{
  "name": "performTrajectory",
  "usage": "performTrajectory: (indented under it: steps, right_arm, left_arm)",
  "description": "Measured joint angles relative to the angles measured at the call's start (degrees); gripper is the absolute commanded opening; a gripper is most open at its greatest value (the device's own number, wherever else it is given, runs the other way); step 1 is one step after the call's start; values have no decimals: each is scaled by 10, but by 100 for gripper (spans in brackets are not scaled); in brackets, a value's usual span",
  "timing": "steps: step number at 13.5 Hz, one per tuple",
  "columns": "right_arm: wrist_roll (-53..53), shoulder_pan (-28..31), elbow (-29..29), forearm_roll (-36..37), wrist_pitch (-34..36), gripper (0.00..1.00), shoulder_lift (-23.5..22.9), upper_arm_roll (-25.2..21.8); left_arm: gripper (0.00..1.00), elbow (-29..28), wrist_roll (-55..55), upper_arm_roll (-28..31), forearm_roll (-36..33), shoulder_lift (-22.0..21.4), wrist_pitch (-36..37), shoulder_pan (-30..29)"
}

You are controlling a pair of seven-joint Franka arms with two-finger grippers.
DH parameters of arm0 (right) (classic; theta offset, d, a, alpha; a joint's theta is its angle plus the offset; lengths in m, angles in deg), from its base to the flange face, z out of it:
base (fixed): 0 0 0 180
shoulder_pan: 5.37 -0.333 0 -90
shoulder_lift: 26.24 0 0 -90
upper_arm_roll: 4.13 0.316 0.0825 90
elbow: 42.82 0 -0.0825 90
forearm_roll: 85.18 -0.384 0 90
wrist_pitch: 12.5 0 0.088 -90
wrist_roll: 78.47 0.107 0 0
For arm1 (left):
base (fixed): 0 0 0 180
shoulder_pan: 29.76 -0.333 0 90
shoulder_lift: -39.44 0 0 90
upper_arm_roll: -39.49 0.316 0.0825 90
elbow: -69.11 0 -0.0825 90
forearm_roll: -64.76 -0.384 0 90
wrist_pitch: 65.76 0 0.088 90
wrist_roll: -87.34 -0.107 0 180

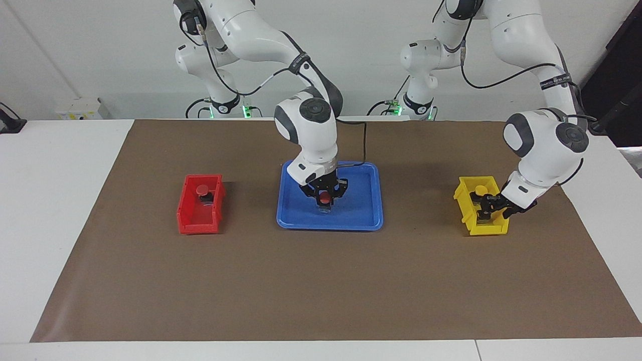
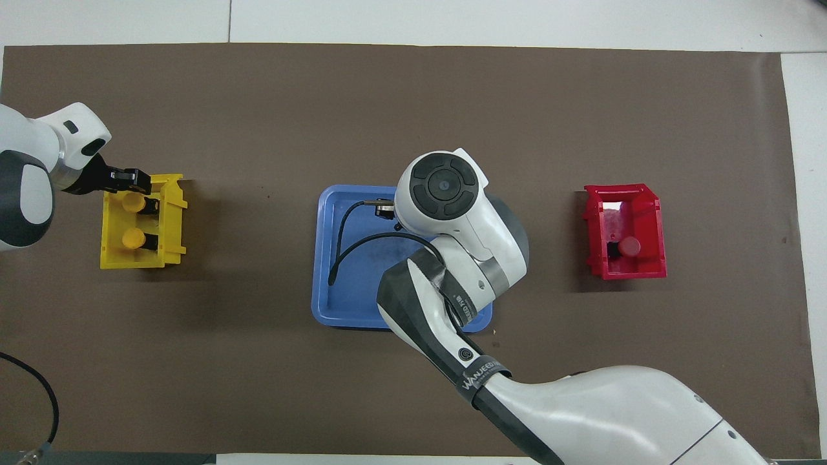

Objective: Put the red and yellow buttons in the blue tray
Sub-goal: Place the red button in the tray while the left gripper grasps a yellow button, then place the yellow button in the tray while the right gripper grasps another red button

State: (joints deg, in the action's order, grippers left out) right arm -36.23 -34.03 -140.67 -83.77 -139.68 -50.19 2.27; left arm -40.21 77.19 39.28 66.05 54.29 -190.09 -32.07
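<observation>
My right gripper is shut on a red button and holds it low over the middle of the blue tray. In the overhead view my right arm covers that gripper and much of the tray. A second red button sits in the red bin. My left gripper is down in the yellow bin, at the yellow button farther from the robots. The other yellow button sits beside it, nearer to the robots.
The red bin stands toward the right arm's end of the brown mat, the yellow bin toward the left arm's end, the tray between them. The two dark cylinders are hidden by my right arm.
</observation>
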Motion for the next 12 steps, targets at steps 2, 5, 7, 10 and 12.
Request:
performTrajectory:
  steps: [2, 5, 7, 10, 12]
  right_arm:
    - [0, 0, -12, 0, -5, 51, 1, -1]
    - [0, 0, -26, 0, -19, 84, 1, -2]
    - [0, 4, -8, 2, -3, 84, 6, -7]
    - [-54, 60, 58, 16, 100, 84, 33, -13]
    - [-169, 140, 45, 16, 145, 84, 84, -13]
  left_arm:
    - [64, -10, 1, 0, 12, -5, 0, -4]
    - [2, -17, 2, 0, 18, -12, 0, -5]
    - [1, -18, 4, 0, 20, -13, 0, -5]
    - [1, -3, 6, -1, 20, -14, 14, -5]
    - [1, 69, 23, -4, 2, -19, 97, 7]
